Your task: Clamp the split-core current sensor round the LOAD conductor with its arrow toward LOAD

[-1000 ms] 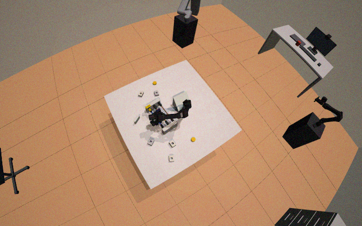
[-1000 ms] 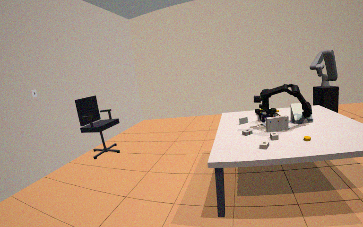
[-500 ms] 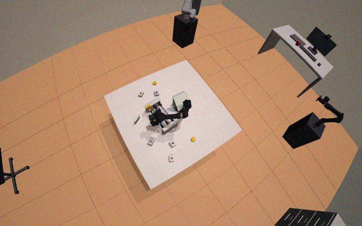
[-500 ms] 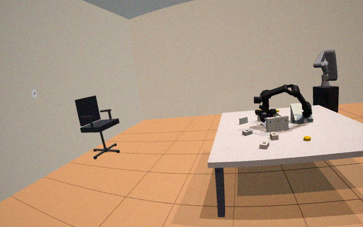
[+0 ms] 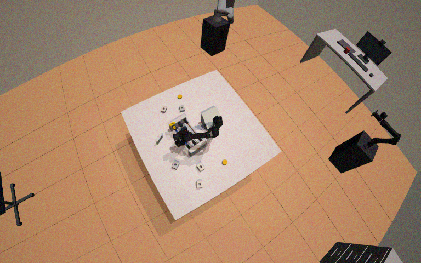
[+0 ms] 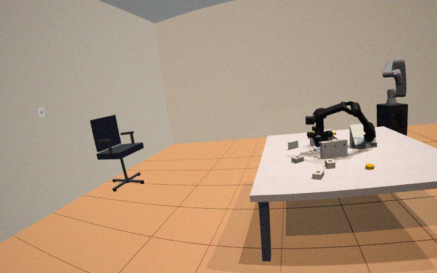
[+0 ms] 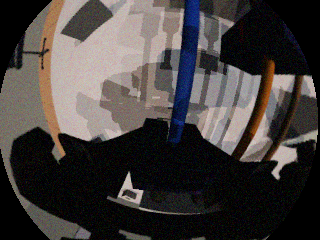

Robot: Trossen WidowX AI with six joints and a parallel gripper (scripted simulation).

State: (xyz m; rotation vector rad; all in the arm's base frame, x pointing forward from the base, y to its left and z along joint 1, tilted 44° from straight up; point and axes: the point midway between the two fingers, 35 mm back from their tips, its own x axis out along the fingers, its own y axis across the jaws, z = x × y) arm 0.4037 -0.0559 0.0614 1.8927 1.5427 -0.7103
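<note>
My gripper (image 5: 182, 138) (image 6: 318, 140) (image 7: 168, 134) is low among the conductors. Its black fingers close in from both sides on the dark current sensor (image 7: 190, 133). A blue conductor (image 7: 190, 50) runs down into the top of the sensor between the fingers. An orange conductor (image 7: 263, 100) and a brown conductor (image 7: 289, 112) lie to the right in the wrist view. The conductors run between two grey end panels (image 5: 197, 147) (image 6: 333, 149). The sensor's arrow, its latch and the LOAD marker cannot be read. The lower part of the sensor is lost in the dark fingers.
A dark block (image 7: 262, 42) stands beside the orange conductor. A small upright grey plate (image 5: 159, 138) (image 6: 292, 145) (image 7: 87, 20) is near the rig. A pale sloped box (image 5: 208, 116) stands by the arm base. Several small blocks and yellow discs (image 5: 225, 162) (image 6: 370, 166) lie around.
</note>
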